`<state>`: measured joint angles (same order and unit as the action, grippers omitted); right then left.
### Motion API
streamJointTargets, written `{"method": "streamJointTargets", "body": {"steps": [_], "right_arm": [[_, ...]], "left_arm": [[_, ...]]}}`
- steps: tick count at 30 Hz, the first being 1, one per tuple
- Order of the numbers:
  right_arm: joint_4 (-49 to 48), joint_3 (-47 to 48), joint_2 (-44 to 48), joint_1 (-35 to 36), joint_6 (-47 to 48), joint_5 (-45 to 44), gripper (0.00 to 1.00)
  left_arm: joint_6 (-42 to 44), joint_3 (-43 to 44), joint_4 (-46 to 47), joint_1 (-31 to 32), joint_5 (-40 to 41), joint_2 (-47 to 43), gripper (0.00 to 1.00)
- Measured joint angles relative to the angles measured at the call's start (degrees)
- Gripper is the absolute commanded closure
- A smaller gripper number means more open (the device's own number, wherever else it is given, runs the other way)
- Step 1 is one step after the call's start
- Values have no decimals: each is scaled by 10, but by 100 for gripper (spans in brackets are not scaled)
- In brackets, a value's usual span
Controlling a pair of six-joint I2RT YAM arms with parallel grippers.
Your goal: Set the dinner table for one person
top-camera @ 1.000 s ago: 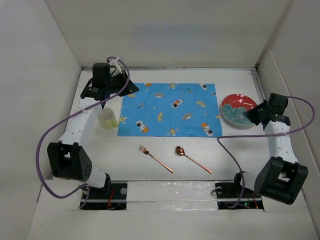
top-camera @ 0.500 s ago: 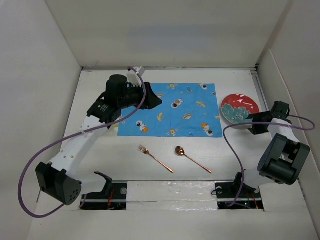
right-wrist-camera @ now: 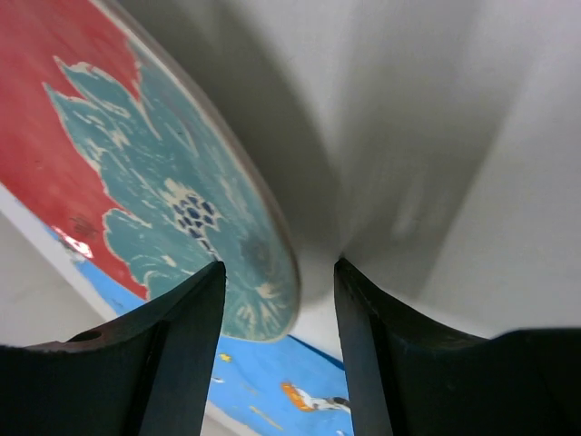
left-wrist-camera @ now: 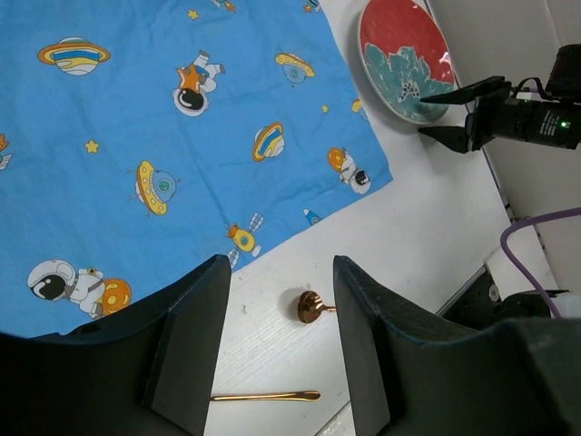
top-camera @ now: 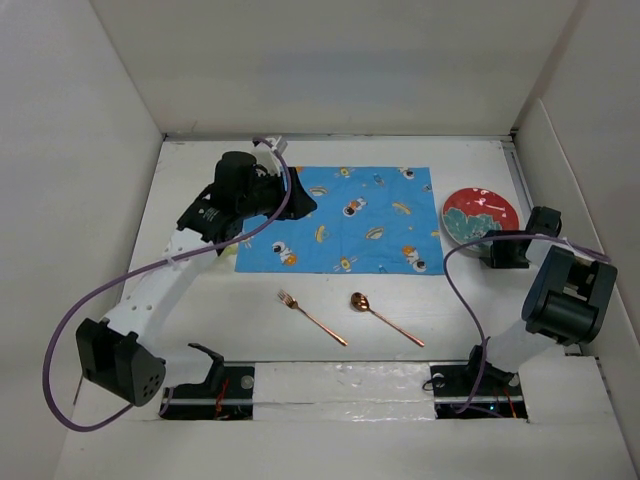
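Filling the floor of a white-walled box, the dinner table (top-camera: 300,345) meets walls (top-camera: 120,80) at 9, 12 and 3 o'clock. A blue mat (top-camera: 350,225) lies flat at its middle, toward 12. Bare table rings the mat and is widest at 6 o'clock, where a fork (top-camera: 312,317) and a spoon (top-camera: 385,317) lie slantwise, apart from each other and from the mat's edge. A red and teal plate (top-camera: 478,213) sits at 2 o'clock, with only a thin strip of table between it and the mat.

The left gripper (left-wrist-camera: 280,272) hovers over the mat's 10 o'clock part, its claw spread and empty. From above, the left arm (top-camera: 170,270) hides that corner. The right gripper (right-wrist-camera: 277,268) sits low at the plate's 5 o'clock rim, its claw spread. The rim shows in the gap, but contact cannot be told. That wrist view is blurred and cuts off most of the plate.
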<state>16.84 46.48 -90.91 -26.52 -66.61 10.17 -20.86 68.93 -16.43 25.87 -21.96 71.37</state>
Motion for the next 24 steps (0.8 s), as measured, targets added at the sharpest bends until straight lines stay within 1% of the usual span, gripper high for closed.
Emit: {"method": "streamJointTargets", "body": {"steps": [5,7,8,9,11,12,17,21,24], "right_arm": [[-50,-6,-14,12,-47,8,48],[-58,-11,-14,14,-62,5,52],[-59,-13,-14,15,-69,3,57],[-59,-14,-14,15,-75,1,67],[-57,-17,-15,15,-87,-5,74],[-59,-19,-15,15,-91,-6,81],[-73,-25,-12,18,-111,-14,100],[-80,-41,12,20,-109,-21,100],[-73,-42,45,19,-91,-27,100]], "left_arm": [[0,0,3,0,0,7,55],[0,0,4,0,1,9,55],[0,0,5,0,1,10,56],[0,0,6,0,1,11,56],[-2,0,9,-2,0,13,56],[-3,0,9,-2,-1,13,56],[-3,0,10,-14,-1,14,56],[-3,0,10,-23,6,13,57],[-3,0,10,-25,11,13,57]]}}
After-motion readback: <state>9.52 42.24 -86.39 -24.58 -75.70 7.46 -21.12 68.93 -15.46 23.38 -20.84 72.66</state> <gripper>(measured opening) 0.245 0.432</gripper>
